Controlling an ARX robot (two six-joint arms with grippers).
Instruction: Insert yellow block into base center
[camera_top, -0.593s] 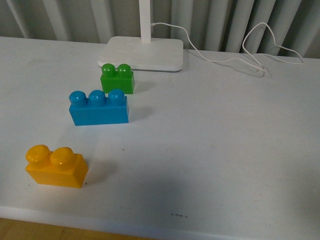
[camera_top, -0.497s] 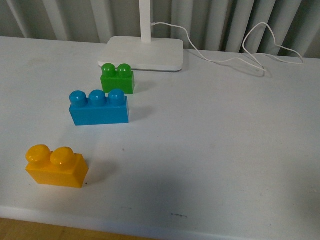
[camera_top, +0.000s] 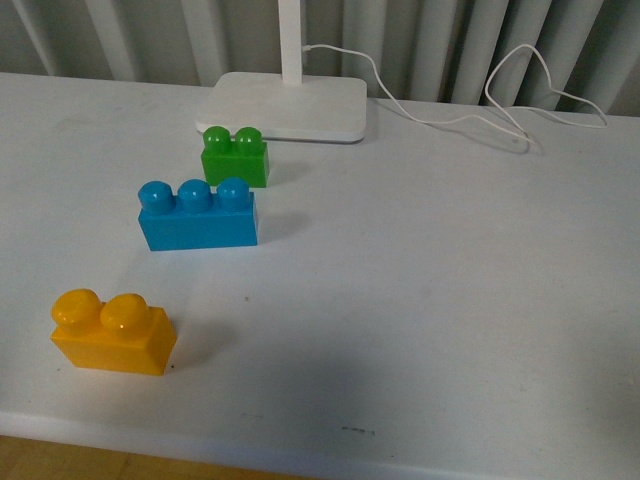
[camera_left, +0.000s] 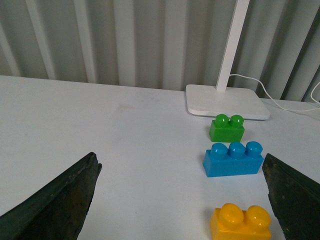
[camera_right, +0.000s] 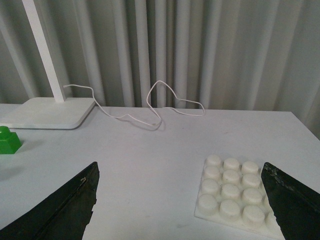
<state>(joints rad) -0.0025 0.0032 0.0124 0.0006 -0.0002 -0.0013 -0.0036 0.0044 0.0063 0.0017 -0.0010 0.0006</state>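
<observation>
The yellow block (camera_top: 112, 333) is seen studs-up on the white table (camera_top: 430, 300), close to the front edge on the robot's left, its long axis running across the robot's view. In the left wrist view it shows in the gap framed by the left gripper (camera_left: 179, 159), whose fingers are spread wide with nothing held; the block is nearer one finger than the other. The left arm is judged the nearer. The blue three-stud brick (camera_top: 197, 215) stands behind the block, well apart, and the green brick (camera_top: 234, 156) is further back by the lamp foot (camera_top: 285, 105) — open room is left except toward the table edge. The base (camera_right: 235, 195) is shown only in the right wrist view, lying flat before the right gripper (camera_right: 180, 167), which is likewise spread and empty. Its centre studs are uncovered.
</observation>
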